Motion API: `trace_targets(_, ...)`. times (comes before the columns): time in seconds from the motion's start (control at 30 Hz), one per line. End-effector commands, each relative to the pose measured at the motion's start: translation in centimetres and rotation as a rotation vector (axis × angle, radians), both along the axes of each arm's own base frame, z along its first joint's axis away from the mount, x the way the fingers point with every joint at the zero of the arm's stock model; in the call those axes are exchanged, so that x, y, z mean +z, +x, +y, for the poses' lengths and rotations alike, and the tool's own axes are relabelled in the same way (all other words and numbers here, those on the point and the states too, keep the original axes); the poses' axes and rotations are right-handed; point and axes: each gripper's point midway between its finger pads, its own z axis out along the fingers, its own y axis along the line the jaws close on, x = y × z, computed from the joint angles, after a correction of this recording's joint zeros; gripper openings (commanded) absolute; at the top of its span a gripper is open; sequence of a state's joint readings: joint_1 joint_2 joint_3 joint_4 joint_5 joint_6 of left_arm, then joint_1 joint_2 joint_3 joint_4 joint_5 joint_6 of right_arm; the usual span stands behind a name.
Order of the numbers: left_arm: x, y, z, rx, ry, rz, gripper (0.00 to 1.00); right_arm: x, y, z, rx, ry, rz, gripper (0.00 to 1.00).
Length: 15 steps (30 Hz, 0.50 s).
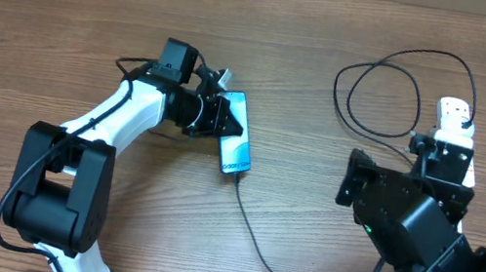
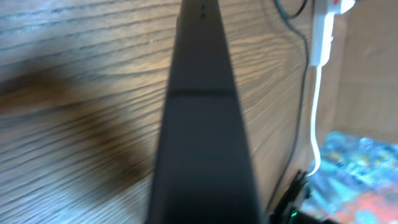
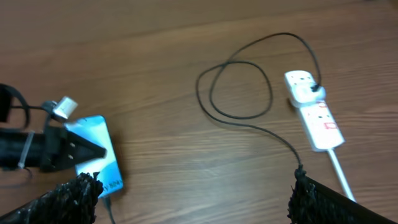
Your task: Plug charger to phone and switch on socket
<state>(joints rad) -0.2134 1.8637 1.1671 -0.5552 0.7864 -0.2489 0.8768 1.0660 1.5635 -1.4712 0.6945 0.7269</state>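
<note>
Left claw (image 1: 222,117) grips phone (image 1: 235,147); charger (image 1: 249,222) meets phone's lower end.

Phone (image 3: 96,152) at left, socket (image 3: 314,115) at right, charger (image 3: 272,93) between

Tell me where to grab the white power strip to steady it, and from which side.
Grip the power strip across its narrow width near the white cord end, coming from above. It lies flat and long, and the charger plug occupies the far end.

Bare table (image 1: 318,159) between phone (image 1: 235,135) and socket (image 1: 454,114); charger (image 1: 254,241) loops beside socket; left pincer (image 1: 221,118) crowds phone.
</note>
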Motion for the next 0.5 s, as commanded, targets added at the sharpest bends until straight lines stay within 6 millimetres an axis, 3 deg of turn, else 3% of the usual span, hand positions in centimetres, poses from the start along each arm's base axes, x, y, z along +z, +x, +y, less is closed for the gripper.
trace_targets(0.0, 0.5, 1.4, 1.2, -0.062, 0.021, -0.127, 0.04, -0.2, 0.4, 1.6, 0.026, 0.059, 0.017, 1.00)
trace_targets(0.2, -1.9, 1.3, 1.8, -0.072, 0.073, -0.096, 0.09, -1.7, 0.5, 5.5, 0.126, 0.141, 0.116, 1.00)
trace_targets(0.47, -5.1, 0.1, 1.2, -0.120, -0.004, -0.004, 0.11, -4.4, 0.1, 7.8, 0.178, 0.129, 0.253, 1.00)
